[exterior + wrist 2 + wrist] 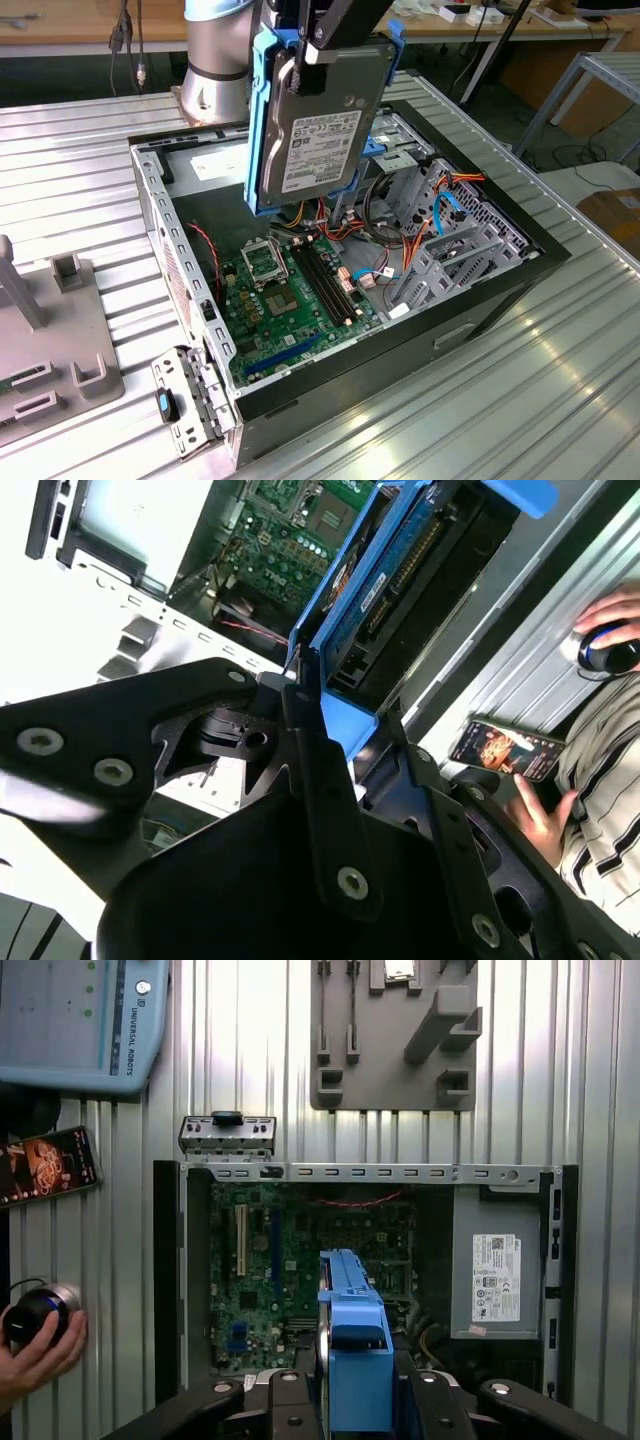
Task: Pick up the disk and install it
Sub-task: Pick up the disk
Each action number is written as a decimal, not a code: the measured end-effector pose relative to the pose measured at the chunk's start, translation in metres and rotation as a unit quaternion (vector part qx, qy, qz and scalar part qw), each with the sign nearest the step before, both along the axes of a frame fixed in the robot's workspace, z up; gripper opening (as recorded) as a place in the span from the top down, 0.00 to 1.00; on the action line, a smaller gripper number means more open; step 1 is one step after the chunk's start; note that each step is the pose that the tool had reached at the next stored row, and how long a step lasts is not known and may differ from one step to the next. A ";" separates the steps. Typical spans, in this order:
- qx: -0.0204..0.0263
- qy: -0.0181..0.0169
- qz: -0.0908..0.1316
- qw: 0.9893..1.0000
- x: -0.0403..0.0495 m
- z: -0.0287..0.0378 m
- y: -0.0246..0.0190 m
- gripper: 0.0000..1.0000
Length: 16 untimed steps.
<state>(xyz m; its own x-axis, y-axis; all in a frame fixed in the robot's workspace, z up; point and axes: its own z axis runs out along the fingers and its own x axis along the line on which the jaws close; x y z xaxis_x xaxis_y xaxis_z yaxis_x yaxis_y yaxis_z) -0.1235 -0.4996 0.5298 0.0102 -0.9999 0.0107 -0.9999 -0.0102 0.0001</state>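
The gripper (316, 52) is clamped on the upper end of the disk (322, 125). One black finger presses on the silvery labelled face, its partner is hidden behind the drive, and the wrist is cut off by the exterior view's upper edge. The arm (213, 60), its base standing behind the open computer case (500, 290), points the gripper downward and holds the disk clear above the motherboard (290, 300). The disk hangs on edge, its long axis near vertical and slightly tilted, with blue rails (258, 120) along its sides and the label facing the exterior camera.
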 end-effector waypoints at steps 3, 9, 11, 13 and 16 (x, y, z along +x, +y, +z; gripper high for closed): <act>-0.001 0.000 0.000 1.000 0.0001 -0.0004 -0.0135 0.63; -0.001 0.000 0.000 1.000 0.0330 -0.0041 -0.0178 0.63; -0.001 0.000 0.000 1.000 0.0529 -0.0051 -0.0178 0.63; -0.001 0.000 0.000 1.000 0.0773 -0.0060 -0.0179 0.63; -0.001 0.000 0.000 1.000 0.0958 -0.0063 -0.0179 0.63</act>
